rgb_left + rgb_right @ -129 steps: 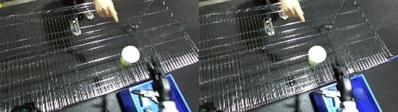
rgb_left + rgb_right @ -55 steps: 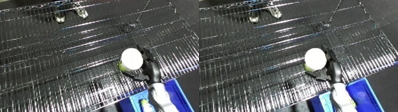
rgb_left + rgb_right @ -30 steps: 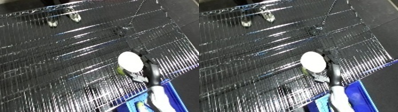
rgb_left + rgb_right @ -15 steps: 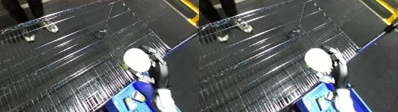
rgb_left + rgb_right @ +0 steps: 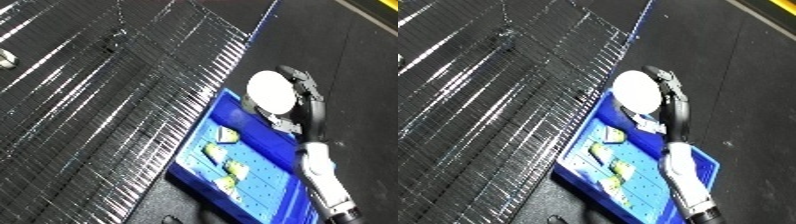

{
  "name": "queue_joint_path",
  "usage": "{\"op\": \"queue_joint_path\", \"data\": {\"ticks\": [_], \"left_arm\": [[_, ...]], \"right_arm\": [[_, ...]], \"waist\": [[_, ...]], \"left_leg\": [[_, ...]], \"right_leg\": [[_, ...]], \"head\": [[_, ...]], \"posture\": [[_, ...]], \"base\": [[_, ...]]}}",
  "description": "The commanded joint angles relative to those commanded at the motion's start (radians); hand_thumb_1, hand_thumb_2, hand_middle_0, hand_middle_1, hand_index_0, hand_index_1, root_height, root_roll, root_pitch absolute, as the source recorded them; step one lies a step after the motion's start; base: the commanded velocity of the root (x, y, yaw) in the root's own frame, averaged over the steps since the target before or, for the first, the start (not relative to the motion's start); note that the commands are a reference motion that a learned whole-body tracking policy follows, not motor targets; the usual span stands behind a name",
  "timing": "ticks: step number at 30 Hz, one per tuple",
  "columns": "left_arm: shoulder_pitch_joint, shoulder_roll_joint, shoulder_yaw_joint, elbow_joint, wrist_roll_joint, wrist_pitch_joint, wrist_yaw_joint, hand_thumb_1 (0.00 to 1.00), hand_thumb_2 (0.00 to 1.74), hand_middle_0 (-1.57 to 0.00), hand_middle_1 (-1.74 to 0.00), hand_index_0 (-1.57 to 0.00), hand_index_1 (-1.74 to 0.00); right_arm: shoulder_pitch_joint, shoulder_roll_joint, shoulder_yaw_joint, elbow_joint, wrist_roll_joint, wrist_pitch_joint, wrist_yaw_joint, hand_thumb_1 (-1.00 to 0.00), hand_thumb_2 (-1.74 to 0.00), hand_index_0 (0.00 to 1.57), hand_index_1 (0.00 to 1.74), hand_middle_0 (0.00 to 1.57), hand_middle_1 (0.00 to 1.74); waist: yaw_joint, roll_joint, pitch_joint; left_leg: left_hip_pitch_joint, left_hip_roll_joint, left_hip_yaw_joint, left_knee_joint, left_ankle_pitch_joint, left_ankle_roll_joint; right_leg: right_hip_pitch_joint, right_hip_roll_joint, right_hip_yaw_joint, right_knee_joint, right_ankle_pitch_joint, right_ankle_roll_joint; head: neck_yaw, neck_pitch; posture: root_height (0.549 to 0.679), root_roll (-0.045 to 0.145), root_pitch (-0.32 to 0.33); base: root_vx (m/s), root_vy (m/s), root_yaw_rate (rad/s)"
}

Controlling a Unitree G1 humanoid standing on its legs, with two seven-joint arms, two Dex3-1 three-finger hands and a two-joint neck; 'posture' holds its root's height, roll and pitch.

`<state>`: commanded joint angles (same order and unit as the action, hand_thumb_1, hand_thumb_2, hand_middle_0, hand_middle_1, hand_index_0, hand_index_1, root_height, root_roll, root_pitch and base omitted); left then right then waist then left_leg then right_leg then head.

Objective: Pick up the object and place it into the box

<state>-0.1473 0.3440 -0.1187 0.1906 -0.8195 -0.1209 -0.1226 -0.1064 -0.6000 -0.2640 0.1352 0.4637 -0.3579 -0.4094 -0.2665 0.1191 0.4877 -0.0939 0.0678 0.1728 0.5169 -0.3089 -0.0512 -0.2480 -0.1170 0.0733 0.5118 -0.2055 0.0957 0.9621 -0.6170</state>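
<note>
Cup-like object (image 5: 269, 91), white-topped and round as seen from above, was held in the right hand (image 5: 302, 102), whose black fingers curled round its right side. Going from left to right: the wire rack (image 5: 98, 105) filled the left and far part of the scene, the blue bin (image 5: 266, 192) lay just beside the rack's right edge with a few small pale items (image 5: 222, 150) already in it, and the object hung over the bin's far end, the hand to its right and the white forearm (image 5: 322, 175) running back toward the near edge. The object's long axis could not be made out. The release looked close: the bin's open floor lay just to the near-left of the object. The left hand only just showed at the near edge.
</note>
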Motion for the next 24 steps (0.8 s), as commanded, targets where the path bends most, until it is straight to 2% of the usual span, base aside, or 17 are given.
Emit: {"op": "queue_joint_path", "data": {"ticks": [1, 2, 10, 17, 21, 24], "left_arm": [[0.003, -0.005, -0.005, 0.002, -0.003, -0.006, -0.004, 1.00, 1.74, -1.57, -1.74, -1.57, -1.74], [0.003, -0.005, -0.005, 0.002, -0.003, -0.006, -0.004, 1.00, 1.74, -1.57, -1.74, -1.57, -1.74], [-0.005, -0.011, -0.022, 0.011, -0.024, -0.022, 0.003, 1.00, 1.74, -1.57, -1.74, -1.57, -1.74], [-0.003, -0.015, -0.024, 0.015, -0.030, -0.020, 0.009, 1.00, 1.74, -1.57, -1.74, -1.57, -1.74], [0.006, -0.018, -0.025, 0.012, -0.038, -0.022, 0.011, 1.00, 1.74, -1.57, -1.74, -1.57, -1.74], [0.011, -0.023, -0.027, 0.007, -0.041, -0.021, 0.015, 1.00, 1.74, -1.57, -1.74, -1.57, -1.74]], "right_arm": [[0.009, 0.000, -0.015, 0.019, 0.027, -0.011, 0.002, -0.40, -0.70, 0.63, 0.70, 0.63, 0.70], [0.009, 0.000, -0.015, 0.019, 0.027, -0.011, 0.002, -0.40, -0.70, 0.63, 0.70, 0.63, 0.70], [0.029, 0.007, -0.018, 0.090, 0.081, -0.039, 0.020, 0.00, 0.00, 0.00, 0.00, 0.00, 0.00], [0.040, 0.020, -0.011, 0.111, 0.093, -0.053, 0.027, 0.00, 0.00, 0.00, 0.00, 0.00, 0.00], [0.044, 0.023, -0.004, 0.095, 0.080, -0.043, 0.059, 0.00, 0.00, 0.00, 0.00, 0.00, 0.00], [0.045, 0.032, 0.012, 0.067, 0.066, -0.038, 0.083, 0.00, 0.00, 0.00, 0.00, 0.00, 0.00]], "waist": [[-0.008, 0.007, -0.003], [-0.008, 0.007, -0.003], [-0.021, 0.031, -0.009], [-0.018, 0.037, -0.017], [-0.013, 0.038, -0.020], [-0.005, 0.033, -0.021]], "left_leg": [[0.006, -0.003, 0.007, -0.005, -0.006, 0.0017], [0.006, -0.003, 0.007, -0.005, -0.006, 0.0017], [0.016, -0.012, 0.012, -0.018, -0.006, 0.0033], [0.028, -0.014, 0.006, -0.043, 0.011, -0.0039], [0.032, -0.013, 0.002, -0.054, 0.024, -0.0107], [0.033, -0.014, -0.004, -0.059, 0.030, -0.0128]], "right_leg": [[0.002, -0.0018, 0.004, -0.012, 0.003, 0.0022], [0.002, -0.0018, 0.004, -0.012, 0.003, 0.0022], [0.001, -0.0020, 0.014, -0.017, 0.003, 0.0052], [0.010, -0.0045, 0.009, -0.032, 0.007, 0.0071], [0.019, -0.0046, 0.004, -0.045, 0.009, 0.0067], [0.025, -0.0039, 0.001, -0.047, 0.009, 0.0049]], "head": [[0.002, 0.005], [0.002, 0.005], [-0.013, 0.003], [-0.028, -0.003], [-0.061, -0.014], [-0.096, -0.027]], "posture": [[0.665, 0.079, -0.048], [0.665, 0.079, -0.048], [0.666, 0.083, -0.044], [0.667, 0.084, -0.042], [0.667, 0.083, -0.043], [0.668, 0.083, -0.045]], "base": [[-0.012, 0.054, -0.097], [-0.012, 0.054, -0.097], [-0.004, 0.034, -0.019], [0.008, 0.006, 0.041], [0.022, 0.015, 0.039], [0.015, 0.013, 0.056]]}}
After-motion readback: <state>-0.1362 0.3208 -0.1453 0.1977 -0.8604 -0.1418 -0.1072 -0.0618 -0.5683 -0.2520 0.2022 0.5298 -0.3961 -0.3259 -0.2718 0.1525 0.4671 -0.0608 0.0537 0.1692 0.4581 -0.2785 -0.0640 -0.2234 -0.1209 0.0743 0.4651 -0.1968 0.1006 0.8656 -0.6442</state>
